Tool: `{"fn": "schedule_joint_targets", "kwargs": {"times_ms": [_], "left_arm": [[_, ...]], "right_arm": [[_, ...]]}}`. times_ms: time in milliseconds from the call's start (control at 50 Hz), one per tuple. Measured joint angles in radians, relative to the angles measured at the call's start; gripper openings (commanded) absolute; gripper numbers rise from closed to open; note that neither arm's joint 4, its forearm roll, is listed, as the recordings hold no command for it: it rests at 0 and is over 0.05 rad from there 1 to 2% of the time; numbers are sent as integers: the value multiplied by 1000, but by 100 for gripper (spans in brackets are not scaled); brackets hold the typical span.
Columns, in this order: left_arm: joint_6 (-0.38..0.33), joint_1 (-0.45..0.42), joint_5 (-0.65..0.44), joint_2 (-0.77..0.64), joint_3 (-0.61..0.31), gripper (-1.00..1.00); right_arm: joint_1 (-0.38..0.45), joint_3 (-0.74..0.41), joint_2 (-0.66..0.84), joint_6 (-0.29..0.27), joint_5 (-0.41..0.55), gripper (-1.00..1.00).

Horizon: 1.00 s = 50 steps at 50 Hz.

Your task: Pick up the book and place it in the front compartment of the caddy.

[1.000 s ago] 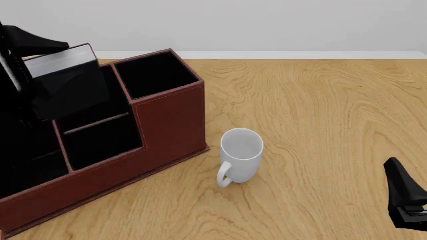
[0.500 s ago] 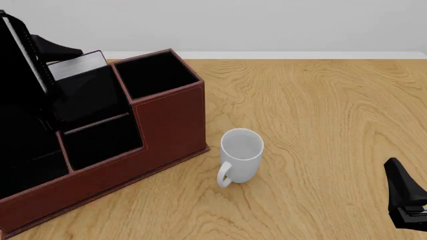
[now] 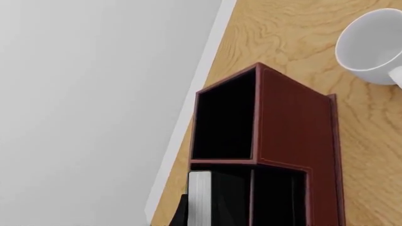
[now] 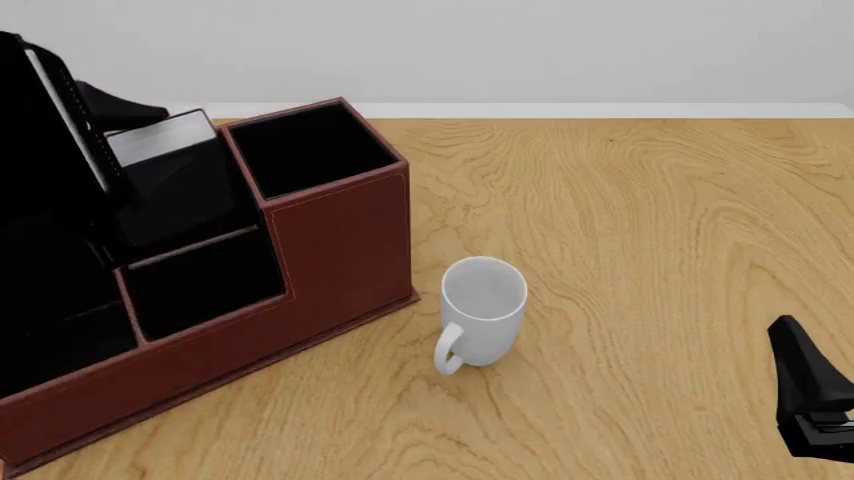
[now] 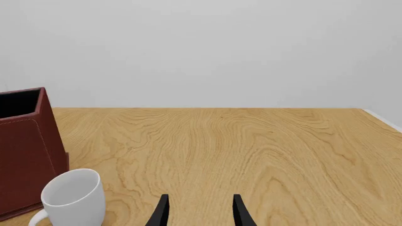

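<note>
The black book stands in the caddy [image 4: 340,240], its white page edge [image 4: 160,138] poking above the rim. It is in the taller-walled slot [image 4: 187,200] of the middle section, behind the low cross divider. In the left wrist view its page edge [image 3: 199,197] shows inside the caddy [image 3: 295,122]. My left gripper [image 4: 127,125] is at the book's top and shut on it; one finger [image 3: 180,214] lies against the page edge and the other is hidden. My right gripper [image 5: 199,212] is open and empty, low at the near right [image 4: 807,400].
A white mug [image 4: 483,300] stands upright on the wooden table just right of the caddy; it also shows in the right wrist view [image 5: 72,195] and the left wrist view [image 3: 370,44]. The square end compartment [image 4: 314,150] is black inside. A grey wall lies behind the table.
My left gripper has lowered the book from above the caddy down into the taller middle slot. The right arm and the mug have not moved.
</note>
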<state>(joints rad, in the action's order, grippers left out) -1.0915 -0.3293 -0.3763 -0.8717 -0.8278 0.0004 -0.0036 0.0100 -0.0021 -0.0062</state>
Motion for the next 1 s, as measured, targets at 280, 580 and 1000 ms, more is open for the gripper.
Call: {"fn": "schedule_joint_targets", "kwargs": {"times_ms": [280,580,1000], "left_arm": [[-8,20,10,-1,5,-100],[-12,35,33,-13,14,-100],[-11,48,89,-60,40,-100]], "right_arm": [[0,0,0,0,0,100],[0,0,0,0,0,100],[0,0,0,0,0,100]]}}
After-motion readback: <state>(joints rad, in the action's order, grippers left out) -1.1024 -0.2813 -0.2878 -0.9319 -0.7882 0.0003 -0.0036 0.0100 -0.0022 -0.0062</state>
